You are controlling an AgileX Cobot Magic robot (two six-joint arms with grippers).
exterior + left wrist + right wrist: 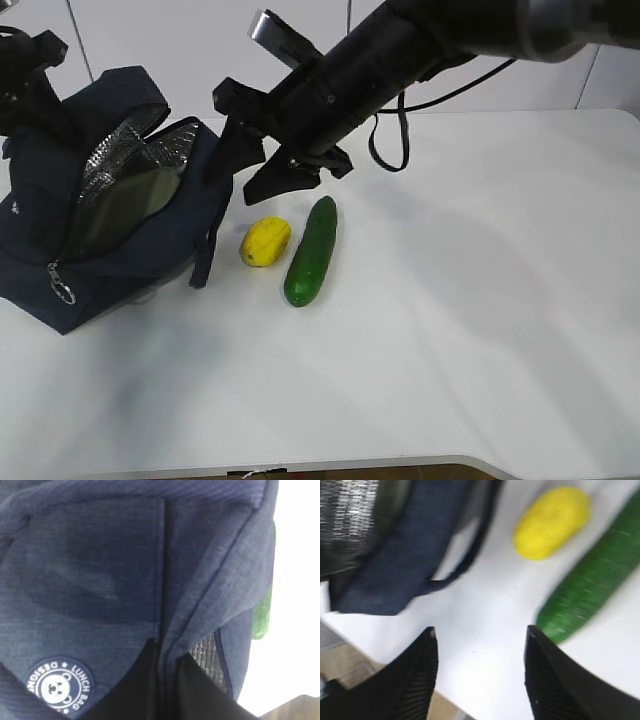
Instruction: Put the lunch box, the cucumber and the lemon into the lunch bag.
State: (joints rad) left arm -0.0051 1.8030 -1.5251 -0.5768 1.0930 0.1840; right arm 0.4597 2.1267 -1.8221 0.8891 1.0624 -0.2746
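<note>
Now the left gripper [167, 680], jaws pinched on the bag [110, 215] fabric at the table's far-left corner, props the mouth open, box [125, 205] apparently inside. Right gripper [480, 675] hovers empty, jaws wide, over lemon [265, 241] and cucumber [312, 251] lying mid-table beside the bag.

Lunch bag [120, 220] left on table [480, 300], lemon [265, 241] beside it, cucumber [312, 250] right of lemon

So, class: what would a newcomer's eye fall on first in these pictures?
Probably the bright yellow lemon and dark green cucumber, side by side mid-table. To their left the navy lunch bag gapes open, showing silver lining. Above them hangs the right gripper, open and empty.
</note>
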